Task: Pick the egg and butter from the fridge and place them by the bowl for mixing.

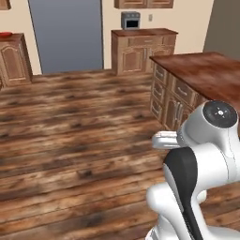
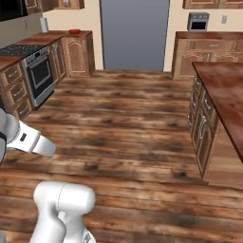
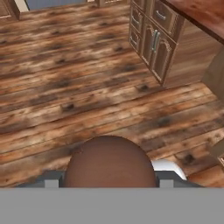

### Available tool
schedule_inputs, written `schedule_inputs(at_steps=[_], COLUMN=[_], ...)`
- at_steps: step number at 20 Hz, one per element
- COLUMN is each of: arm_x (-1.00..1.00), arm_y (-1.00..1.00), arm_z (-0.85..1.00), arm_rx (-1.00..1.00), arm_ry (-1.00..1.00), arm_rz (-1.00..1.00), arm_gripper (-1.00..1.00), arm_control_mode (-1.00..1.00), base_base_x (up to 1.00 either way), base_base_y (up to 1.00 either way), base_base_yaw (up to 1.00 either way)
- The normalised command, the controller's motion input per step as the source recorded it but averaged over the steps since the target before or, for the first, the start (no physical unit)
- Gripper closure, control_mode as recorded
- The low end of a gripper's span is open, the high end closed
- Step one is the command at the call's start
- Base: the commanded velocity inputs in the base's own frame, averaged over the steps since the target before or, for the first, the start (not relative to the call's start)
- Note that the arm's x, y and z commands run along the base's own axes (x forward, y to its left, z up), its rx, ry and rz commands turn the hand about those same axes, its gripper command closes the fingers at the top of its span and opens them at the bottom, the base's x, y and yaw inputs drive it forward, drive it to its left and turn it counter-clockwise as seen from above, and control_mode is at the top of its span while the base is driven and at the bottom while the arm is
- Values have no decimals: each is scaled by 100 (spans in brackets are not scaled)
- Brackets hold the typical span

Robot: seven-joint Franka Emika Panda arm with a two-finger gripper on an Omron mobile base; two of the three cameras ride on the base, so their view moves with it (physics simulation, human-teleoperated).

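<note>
**Egg carried across the kitchen floor**

Egg (image 3: 109, 161) is seen in the hand view as a reddish-brown dome set between the gripper (image 3: 109, 177) tips, so the jaws are judged to be closed on it, spread to its width. The fingertips themselves are seen on either side of the shell. The egg is likely to be light, rigid, smooth and easily cracked; it is best held across its broad middle with gentle pressure, and set down softly so that it is not left to roll.

Beyond the hand, plank floor and the cabinet fronts of a wooden island (image 3: 154, 41) are shown. A small red bowl (image 2: 74, 31) is picked out on the far counter in the right base view, beside the stove (image 2: 38, 71); it is glimpsed at the frame's edge in the left base view. A grey panel (image 1: 65, 35) at the far wall is shown by both base views. The butter cannot be made out.
</note>
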Motion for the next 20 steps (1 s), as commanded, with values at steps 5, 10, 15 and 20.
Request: schedule_inputs(at_steps=[5,10,15,20], arm_x=[0,0,0,0], arm_y=[0,0,0,0], arm_z=[0,0,0,0], arm_rx=[0,0,0,0], arm_ry=[0,0,0,0], arm_rz=[0,0,0,0], arm_gripper=[100,100,100,100], arm_control_mode=[100,100,100,100], base_base_x=[100,100,100,100], base_base_y=[33,29,23,19], base_base_yaw=[12,11,11,10])
